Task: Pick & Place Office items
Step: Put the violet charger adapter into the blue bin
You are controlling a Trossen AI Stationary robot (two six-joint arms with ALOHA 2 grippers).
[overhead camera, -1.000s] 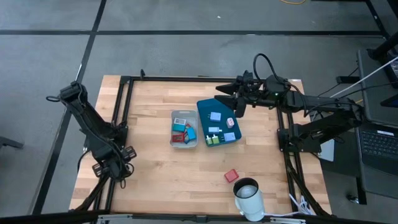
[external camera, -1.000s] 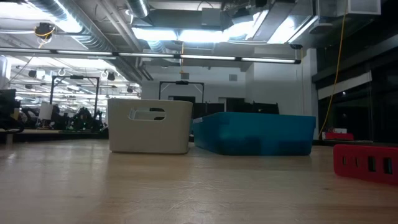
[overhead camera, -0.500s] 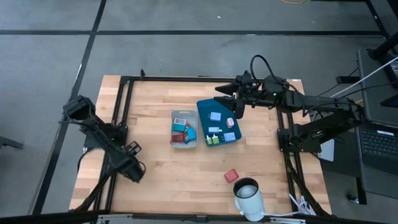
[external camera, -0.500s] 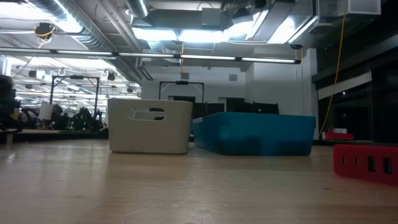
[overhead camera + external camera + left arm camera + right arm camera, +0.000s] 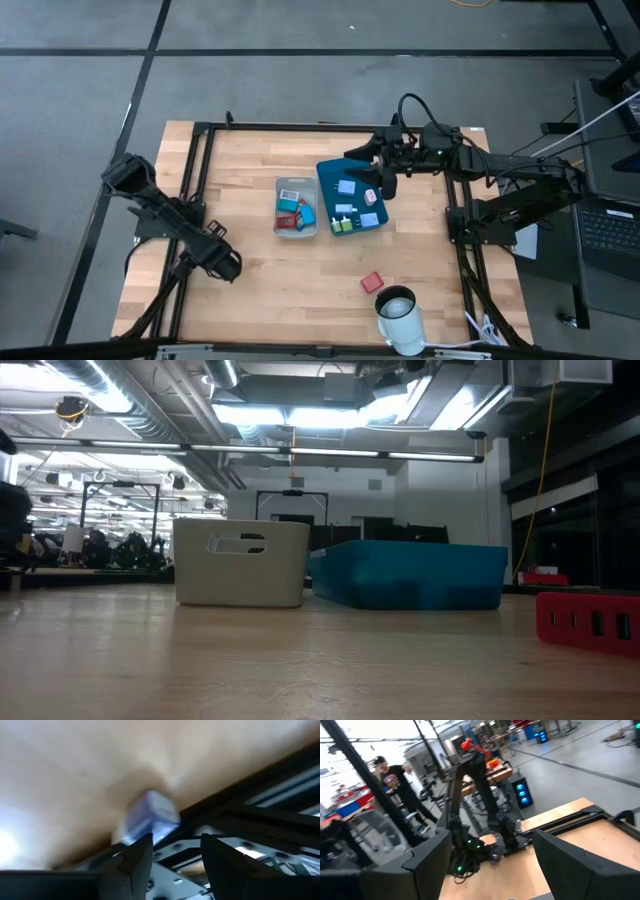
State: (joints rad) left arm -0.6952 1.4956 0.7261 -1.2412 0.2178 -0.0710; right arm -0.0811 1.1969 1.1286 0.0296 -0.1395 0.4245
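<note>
We see the left hand [image 5: 222, 264] low over the table [image 5: 270, 290], fingers parted just short of a pale blue piece [image 5: 150, 815], while the right hand [image 5: 372, 172] hangs open above the teal tray [image 5: 328, 185].

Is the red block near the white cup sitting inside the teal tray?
No: in the high view the red block lies on the bare wood beside the white cup, apart from the teal tray.

A grey floor [image 5: 300, 90] crossed by dark lines surrounds the wooden table [image 5: 260, 270], while fluorescent ceiling lights [image 5: 290, 415] and exposed ducts [image 5: 150, 400] run overhead.
</note>
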